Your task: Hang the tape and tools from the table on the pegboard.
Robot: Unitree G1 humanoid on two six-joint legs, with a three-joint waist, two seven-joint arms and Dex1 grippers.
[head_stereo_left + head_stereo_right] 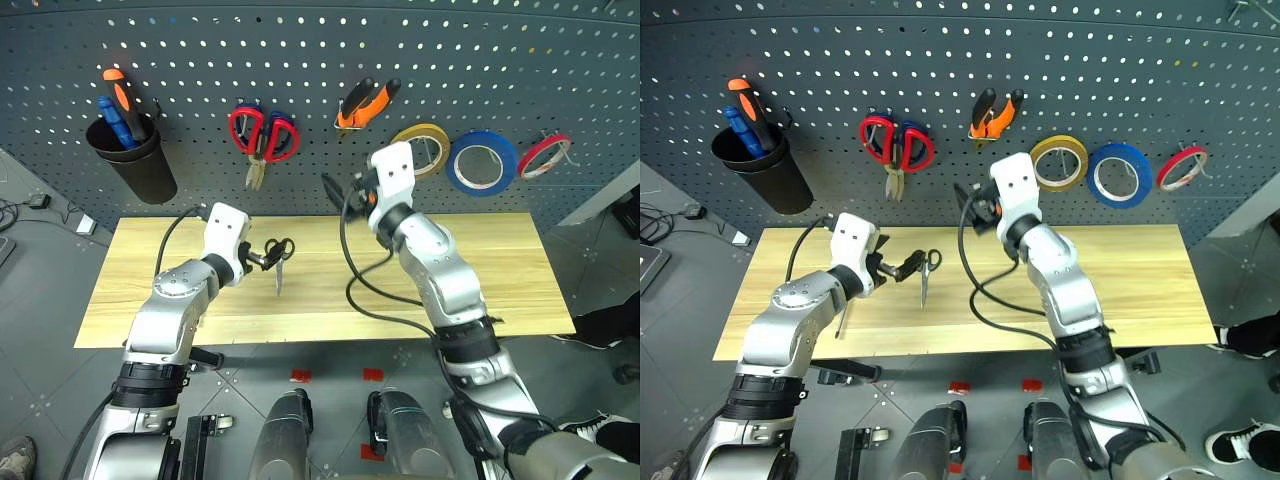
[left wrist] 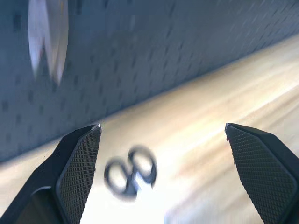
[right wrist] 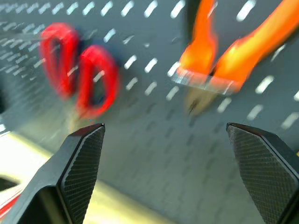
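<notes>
Small black-handled scissors lie on the wooden table, blades toward the front edge. My left gripper is low over the table just left of their handles, open; in the left wrist view the scissors lie ahead between the spread fingers. My right gripper is open and empty in front of the pegboard, just below the orange-and-black pliers hanging there. The pliers show in the right wrist view too. The blue tape hangs on the pegboard at the right.
On the pegboard also hang red-handled scissors, a yellow tape roll and a thin red roll. A black cup at the left holds an orange-and-black handle. Black cables loop from my right arm over the table's middle.
</notes>
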